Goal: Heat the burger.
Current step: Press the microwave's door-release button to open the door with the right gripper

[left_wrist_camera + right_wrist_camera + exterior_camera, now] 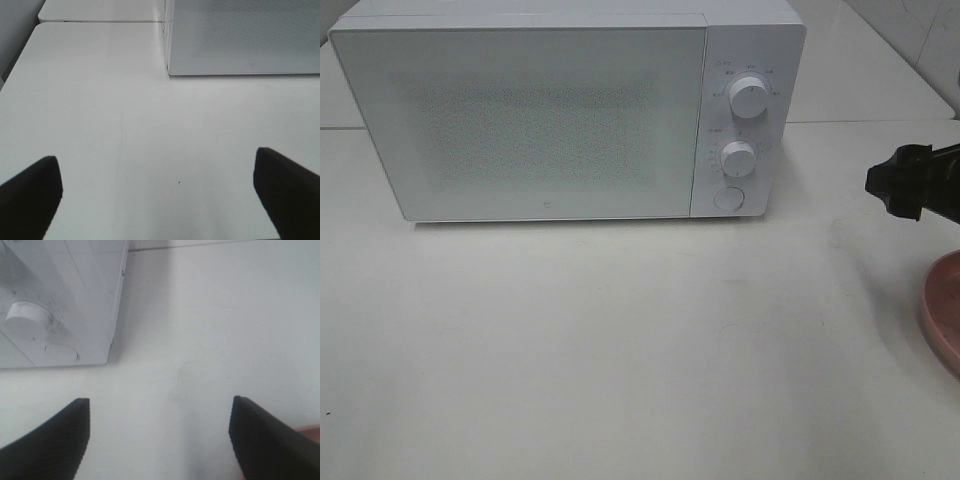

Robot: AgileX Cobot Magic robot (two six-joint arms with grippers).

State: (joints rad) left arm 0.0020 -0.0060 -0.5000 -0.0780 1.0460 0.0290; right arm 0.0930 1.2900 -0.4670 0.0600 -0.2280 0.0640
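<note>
Right gripper (159, 440): jaws stood wide apart, with nothing between them and nothing touched. It hung over the table (620, 350), off the right side of the microwave (550, 110) and near the pink plate (945, 310). Left gripper (157, 195): likewise spread wide and empty, over bare table short of the microwave's front left corner.

The burger appeared in no view. It possibly sat on the part of the plate beyond the frame edge, but this could not be confirmed.

The door (520, 120) was shut. Judged step: opening it with the round button (728, 198) below the lower knob (738, 157).

Recommendation: close the right jaws first. Press the button squarely with one fingertip and keep off the knob above. Hold the left arm clear of the door's swing.
</note>
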